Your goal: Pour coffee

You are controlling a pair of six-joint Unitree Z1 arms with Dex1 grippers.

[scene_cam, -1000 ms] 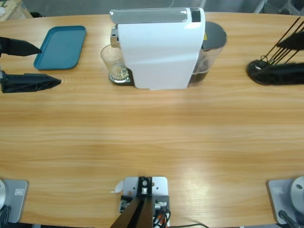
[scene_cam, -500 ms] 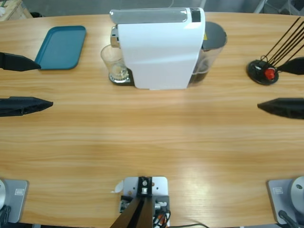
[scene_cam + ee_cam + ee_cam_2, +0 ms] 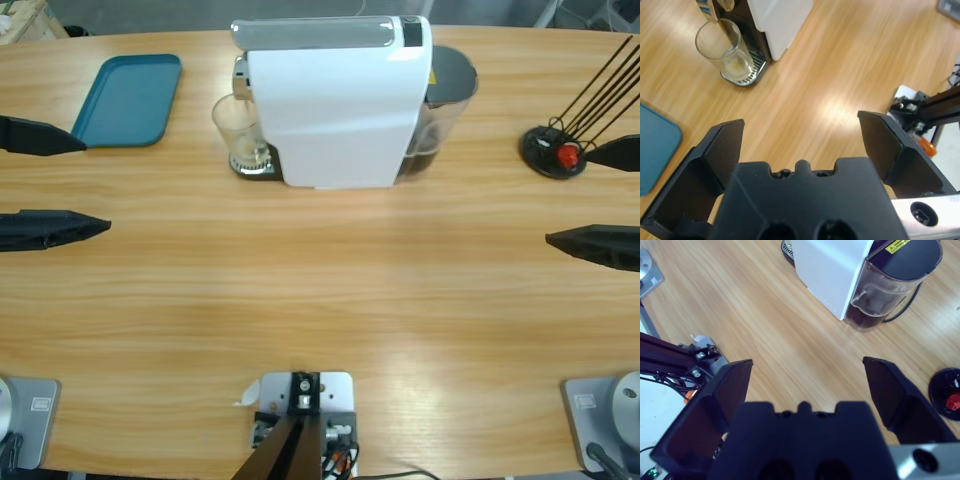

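A pale wooden surface point(image 3: 320, 290) carries a white coffee machine point(image 3: 335, 105) with an unreadable yellow warning label point(image 3: 897, 246). Its clear glass point(image 3: 238, 132) shows no coffee. The left claw point(image 3: 70, 180) and right claw point(image 3: 590, 196) gape, empty.

- the left gripper point(image 3: 800, 145) is seen from behind its black body, with its 2 black jaws spread wide apart and nothing held between them.
- only bare wooden table point(image 3: 830, 75) is framed between the jaws.
- a clear glass point(image 3: 725, 50) is set upright on the drip tray point(image 3: 747, 75) of the white coffee machine point(image 3: 777, 20), under its spout, at the upper left.
- no dark liquid can be made out in the glass; only a pale film is seen at its bottom.
- a corner of a teal tray point(image 3: 655, 147) is shown at the left edge, well apart from the glass.
- part of the rig is visible at the right edge.
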